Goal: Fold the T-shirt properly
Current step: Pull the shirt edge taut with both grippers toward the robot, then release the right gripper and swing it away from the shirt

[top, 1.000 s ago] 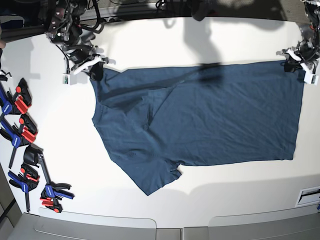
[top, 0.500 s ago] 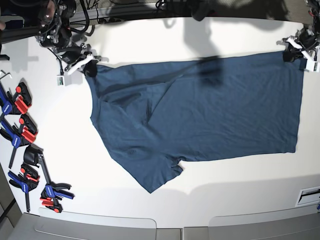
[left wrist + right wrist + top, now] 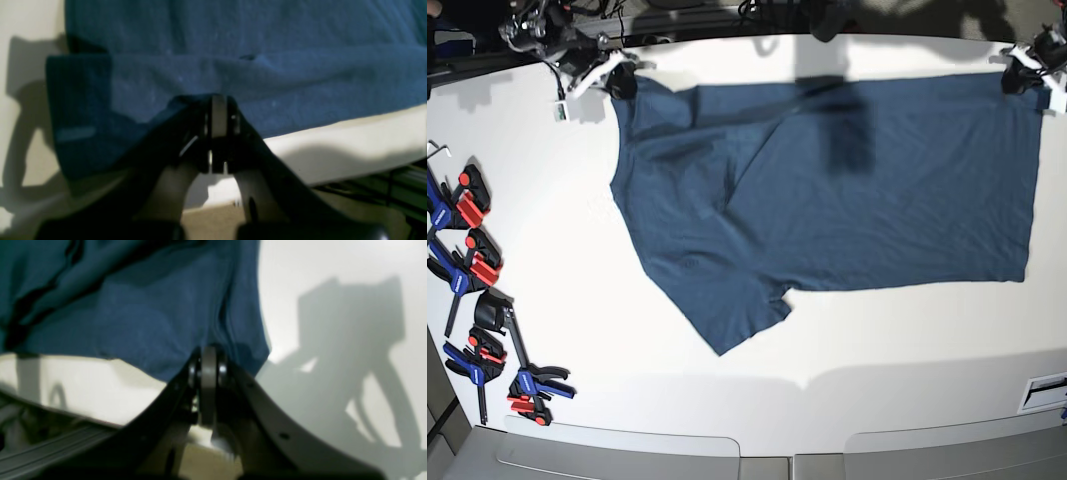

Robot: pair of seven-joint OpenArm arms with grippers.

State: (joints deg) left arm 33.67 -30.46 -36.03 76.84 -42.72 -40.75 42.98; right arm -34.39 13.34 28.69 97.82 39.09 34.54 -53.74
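Observation:
The dark navy T-shirt (image 3: 847,190) lies spread on the white table (image 3: 627,400), pulled toward the far edge. A sleeve points to the near left. My left gripper (image 3: 1017,80) is shut on the shirt's far right corner; in the left wrist view (image 3: 218,110) the jaws pinch the blue cloth (image 3: 233,66). My right gripper (image 3: 622,85) is shut on the far left corner; in the right wrist view (image 3: 208,360) the jaws clamp the cloth's edge (image 3: 150,316).
Several blue-and-red clamps (image 3: 472,265) lie along the table's left edge. The table's far edge runs just behind both grippers, with cables and dark gear beyond it. A small white label (image 3: 1045,390) sits at the near right.
Both grippers have moved toward the far edge of the table, dragging the held shirt with them. The shirt lies flatter and further back.

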